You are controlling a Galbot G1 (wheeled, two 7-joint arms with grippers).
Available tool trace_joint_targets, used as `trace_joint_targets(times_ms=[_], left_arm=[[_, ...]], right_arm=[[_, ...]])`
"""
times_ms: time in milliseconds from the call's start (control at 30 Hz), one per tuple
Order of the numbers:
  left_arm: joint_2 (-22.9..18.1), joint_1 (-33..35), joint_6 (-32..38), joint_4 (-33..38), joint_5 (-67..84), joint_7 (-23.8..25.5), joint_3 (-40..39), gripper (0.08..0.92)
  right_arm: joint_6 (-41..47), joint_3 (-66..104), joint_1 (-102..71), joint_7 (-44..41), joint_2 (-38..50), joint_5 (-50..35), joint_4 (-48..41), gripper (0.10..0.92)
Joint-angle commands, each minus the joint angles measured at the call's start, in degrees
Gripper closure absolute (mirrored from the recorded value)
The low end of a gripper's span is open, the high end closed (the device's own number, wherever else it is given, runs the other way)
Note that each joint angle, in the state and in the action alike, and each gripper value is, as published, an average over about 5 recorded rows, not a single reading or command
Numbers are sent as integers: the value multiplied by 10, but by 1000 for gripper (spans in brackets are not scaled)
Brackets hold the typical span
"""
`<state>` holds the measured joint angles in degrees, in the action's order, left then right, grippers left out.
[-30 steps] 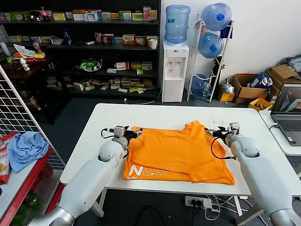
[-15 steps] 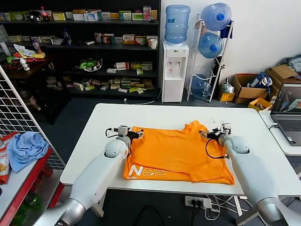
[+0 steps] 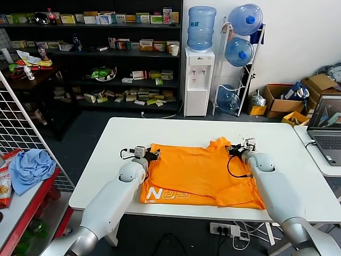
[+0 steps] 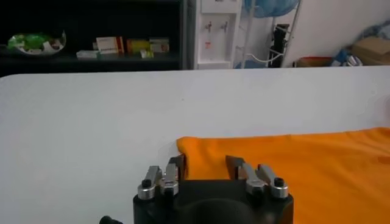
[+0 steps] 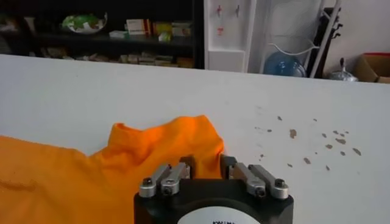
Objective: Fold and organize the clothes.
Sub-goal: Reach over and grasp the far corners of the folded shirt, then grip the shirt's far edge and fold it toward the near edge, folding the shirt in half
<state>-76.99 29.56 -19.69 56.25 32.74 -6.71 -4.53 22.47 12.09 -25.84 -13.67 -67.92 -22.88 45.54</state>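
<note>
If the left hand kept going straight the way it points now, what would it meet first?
The left hand would meet the far left corner of the orange T-shirt first, already between its open fingers; beyond that lies bare white table. Depth is a judgement.

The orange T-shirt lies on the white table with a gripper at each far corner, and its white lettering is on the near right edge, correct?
Not quite. The head view shows the white lettering on the near left edge of the orange T-shirt. The rest holds: it lies on the white table, with the left gripper and right gripper at its far corners.
</note>
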Motion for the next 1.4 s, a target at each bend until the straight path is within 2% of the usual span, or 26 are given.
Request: trace_joint_targets(times_ms=[33,133,233,433,833,1033,1200,1400], left_arm=[[12,18,-4,32,3,4,0,579],[22,31,4,53,11,6,5,666],[38,49,19,83,23,8,9,753],[81,91,38,163,27,1,17,897],[171,199,36,332,47,-17,40,907],[218,268,26,418,48,-33,49,907],[228,333,22,471,42,-46,55,907],[218,399,23,497,11,-52,60,907]], right_arm=[[-10,1,-5,5,-4,-5,9,779],[-18,-1,-20,13,5,-16,41,858],[-26,-1,-40,27,15,-23,84,899],[-19,4,-95,62,45,-42,195,901],[24,59,-300,126,138,-70,457,901],[32,126,-432,130,168,-57,547,901],[31,162,-514,128,174,-36,592,901],[32,178,-560,126,165,-1,598,901]])
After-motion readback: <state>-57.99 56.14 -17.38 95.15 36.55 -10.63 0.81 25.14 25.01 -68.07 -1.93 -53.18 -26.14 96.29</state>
